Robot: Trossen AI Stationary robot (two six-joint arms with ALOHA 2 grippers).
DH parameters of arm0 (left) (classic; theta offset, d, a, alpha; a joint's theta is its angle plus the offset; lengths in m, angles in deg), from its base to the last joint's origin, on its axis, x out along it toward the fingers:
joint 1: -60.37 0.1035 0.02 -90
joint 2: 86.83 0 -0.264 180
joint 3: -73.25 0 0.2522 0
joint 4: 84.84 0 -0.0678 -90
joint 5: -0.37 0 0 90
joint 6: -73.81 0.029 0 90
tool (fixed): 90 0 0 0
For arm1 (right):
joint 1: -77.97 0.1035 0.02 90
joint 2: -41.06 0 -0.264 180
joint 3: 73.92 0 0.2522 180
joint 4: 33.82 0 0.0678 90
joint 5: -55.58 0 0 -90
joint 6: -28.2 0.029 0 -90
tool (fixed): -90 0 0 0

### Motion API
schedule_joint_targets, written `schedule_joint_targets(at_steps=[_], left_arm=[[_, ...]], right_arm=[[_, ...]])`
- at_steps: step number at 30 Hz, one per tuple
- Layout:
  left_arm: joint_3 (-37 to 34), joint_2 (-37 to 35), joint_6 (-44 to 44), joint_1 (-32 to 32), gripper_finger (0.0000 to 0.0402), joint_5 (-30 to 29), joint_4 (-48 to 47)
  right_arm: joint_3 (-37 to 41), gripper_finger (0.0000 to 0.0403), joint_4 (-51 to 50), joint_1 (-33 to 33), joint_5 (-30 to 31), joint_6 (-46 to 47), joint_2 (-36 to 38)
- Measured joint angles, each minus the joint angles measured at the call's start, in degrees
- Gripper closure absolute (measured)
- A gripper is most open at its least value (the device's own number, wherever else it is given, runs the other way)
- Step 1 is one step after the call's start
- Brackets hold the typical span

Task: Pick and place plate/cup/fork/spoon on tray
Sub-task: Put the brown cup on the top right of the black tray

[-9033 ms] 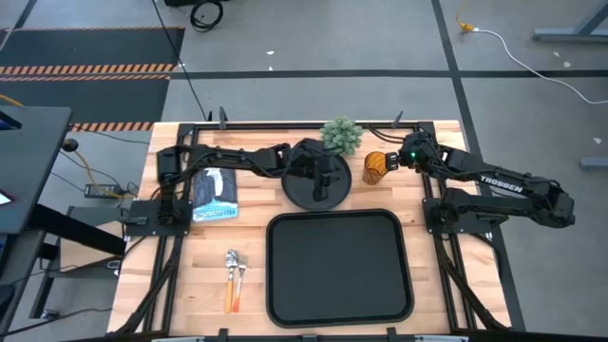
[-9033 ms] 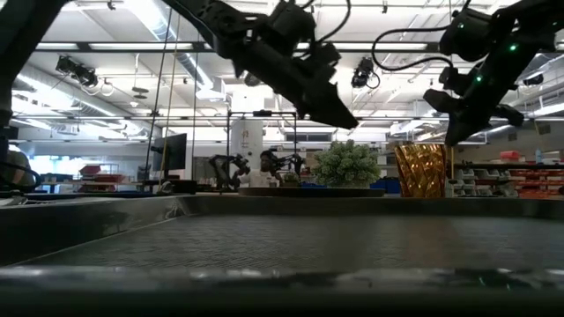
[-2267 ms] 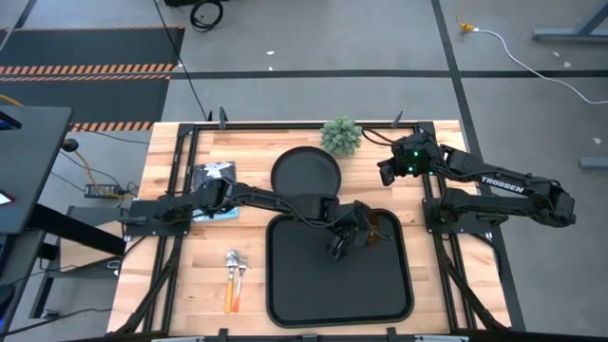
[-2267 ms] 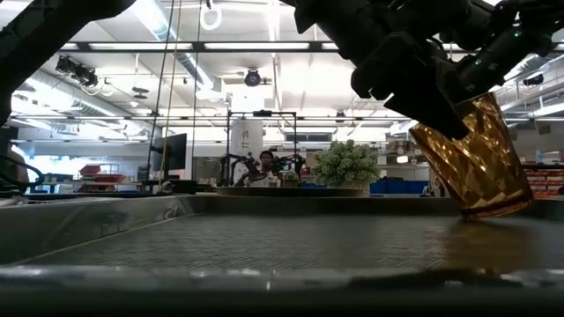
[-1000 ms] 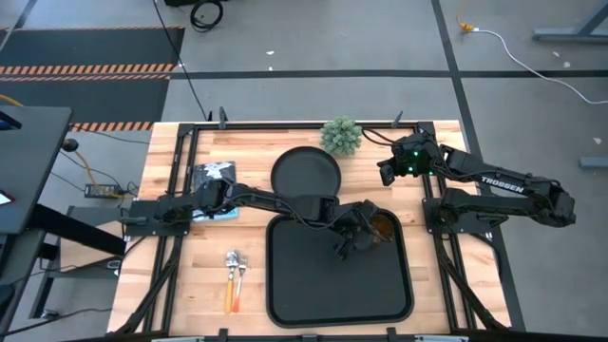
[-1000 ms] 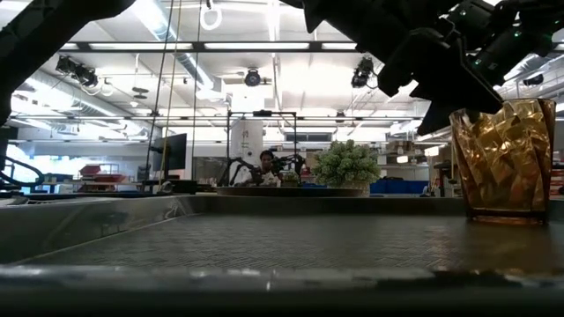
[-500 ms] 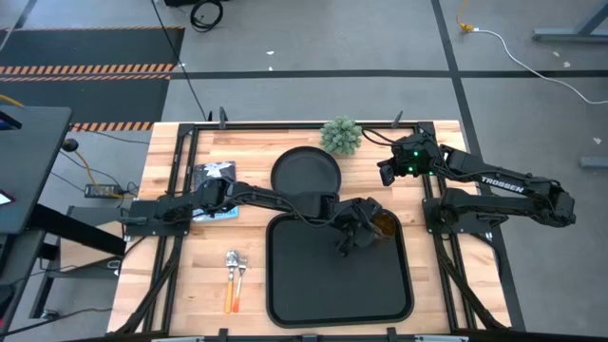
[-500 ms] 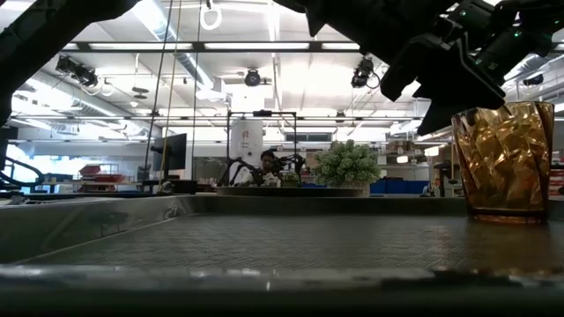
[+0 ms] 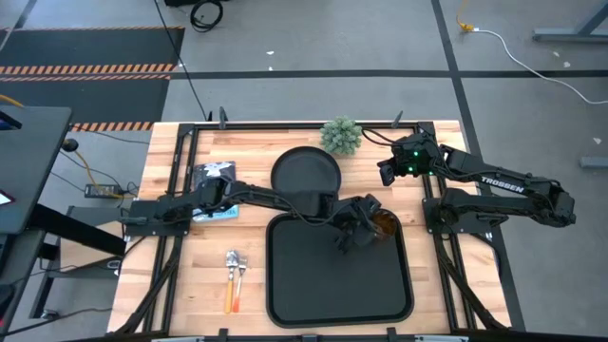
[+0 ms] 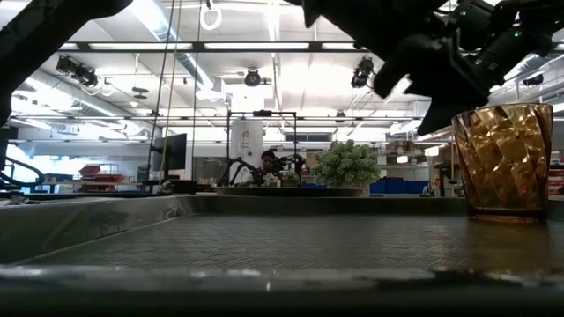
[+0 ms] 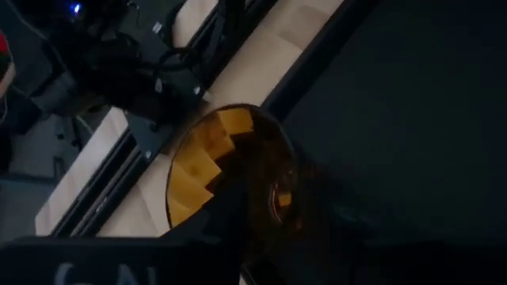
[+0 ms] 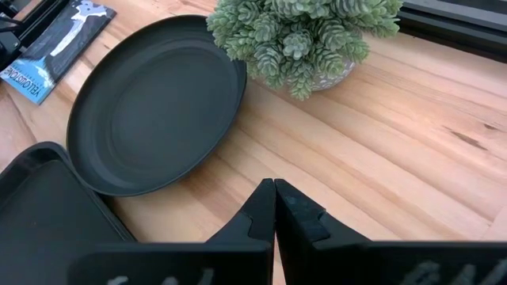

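Standing upright on the tray, the faceted amber cup sits by the left hand, fingers part open.

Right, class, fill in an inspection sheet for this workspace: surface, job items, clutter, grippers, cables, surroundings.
Surface: wooden table, black frame rails along its edges.
Job's things: cup upright in the far right corner of the tray; plate on the table beyond the tray, just meeting its far edge; fork and spoon side by side left of the tray.
Clutter: small potted plant at the far edge; a flat booklet on the left.
Grippers: left gripper at the cup, jaws part open; right gripper shut, empty, above the wood near the plant.
Cables: white cable on the floor beyond.
Surroundings: large lit hall; a person far off.
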State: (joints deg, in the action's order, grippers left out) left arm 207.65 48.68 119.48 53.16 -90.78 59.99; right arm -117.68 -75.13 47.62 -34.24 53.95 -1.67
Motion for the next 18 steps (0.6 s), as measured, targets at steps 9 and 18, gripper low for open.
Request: schedule_joint_targets(at_steps=[9, 18], left_arm=[[0.1, -2.2, -8.3, -3.1, 0.031, -13.1, -9.0], [0.1, -0.4, -18.1, 0.5, 0.0326, -8.7, -14.8]], right_arm=[[0.0, 0.0392, 0.5, 0.0, 0.2, -0.1, 0.0], [0.0, 0.0392, 0.9, 0.0, 0.2, 0.0, 0.0]])
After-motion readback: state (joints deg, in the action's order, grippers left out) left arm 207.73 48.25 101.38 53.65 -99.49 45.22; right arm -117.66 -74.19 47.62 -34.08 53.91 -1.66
